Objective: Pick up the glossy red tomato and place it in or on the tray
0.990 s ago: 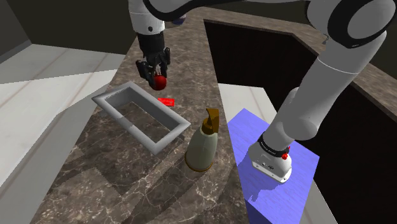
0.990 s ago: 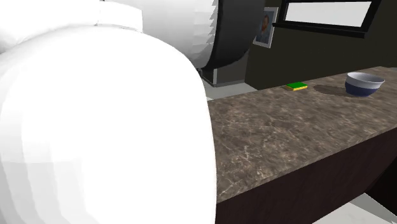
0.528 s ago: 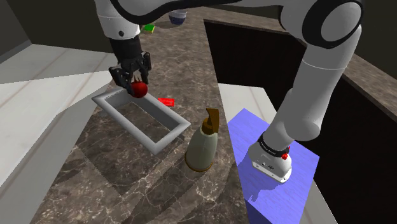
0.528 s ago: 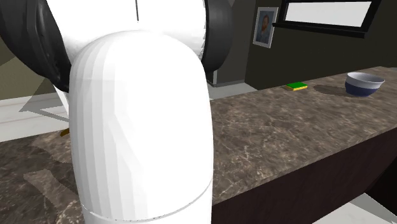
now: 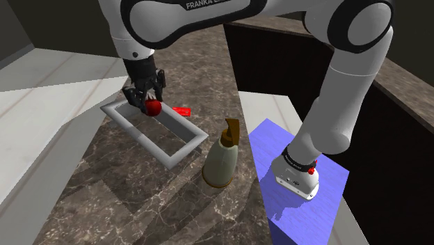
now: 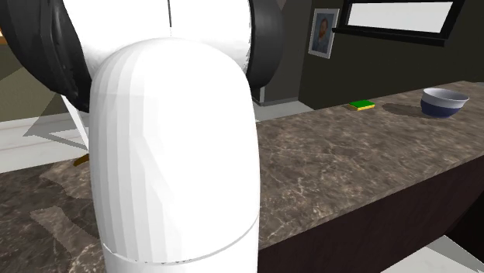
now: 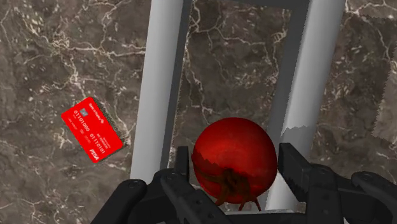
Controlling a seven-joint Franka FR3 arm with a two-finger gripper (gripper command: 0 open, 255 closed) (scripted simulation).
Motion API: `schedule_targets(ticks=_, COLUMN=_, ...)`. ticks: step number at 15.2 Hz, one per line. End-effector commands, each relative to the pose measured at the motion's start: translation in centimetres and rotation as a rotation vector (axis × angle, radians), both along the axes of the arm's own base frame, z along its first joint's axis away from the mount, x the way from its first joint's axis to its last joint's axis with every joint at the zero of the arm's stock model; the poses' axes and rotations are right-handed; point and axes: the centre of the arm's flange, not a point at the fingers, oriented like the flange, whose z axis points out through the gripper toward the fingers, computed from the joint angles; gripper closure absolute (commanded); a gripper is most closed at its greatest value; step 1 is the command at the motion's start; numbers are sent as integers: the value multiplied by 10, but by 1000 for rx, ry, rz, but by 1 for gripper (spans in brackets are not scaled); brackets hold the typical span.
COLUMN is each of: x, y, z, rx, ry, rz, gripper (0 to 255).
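Dark marbled worktop [image 5: 118, 202] holds, nearest, a beige pump bottle [image 5: 219, 163], then the grey rectangular tray [image 5: 186, 150], above whose far end the black tool [image 5: 149, 103], clenched on the glossy red tomato [image 5: 153, 107], has moved and lowered, so only the release seems left.

The glossy red round tomato [image 7: 234, 159] has a dark brownish stem patch. The rectangular tray [image 7: 162, 83] is plain grey. The marble-patterned desk [image 7: 63, 51] is dark brown with white veins. The flat red card [image 7: 92, 129] bears white print. The tool [image 7: 235, 158] is all black.
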Motion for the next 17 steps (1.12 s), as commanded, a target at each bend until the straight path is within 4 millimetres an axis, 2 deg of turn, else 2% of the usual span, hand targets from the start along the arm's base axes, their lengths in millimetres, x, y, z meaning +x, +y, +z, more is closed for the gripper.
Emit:
schedule_targets(ticks=1, x=0, y=1, z=-11, rx=0, ry=-1, rz=0, gripper=255)
schedule_targets(ticks=4, x=0, y=1, z=-27, rx=0, ry=-1, rz=0, gripper=255)
schedule_targets(ticks=12, x=0, y=1, z=-27, rx=0, ry=-1, rz=0, gripper=255)
schedule_targets(ticks=13, x=0, y=1, z=-27, rx=0, ry=-1, rz=0, gripper=0)
schedule_targets(ticks=17, x=0, y=1, z=-27, rx=0, ry=-1, rz=0, gripper=0)
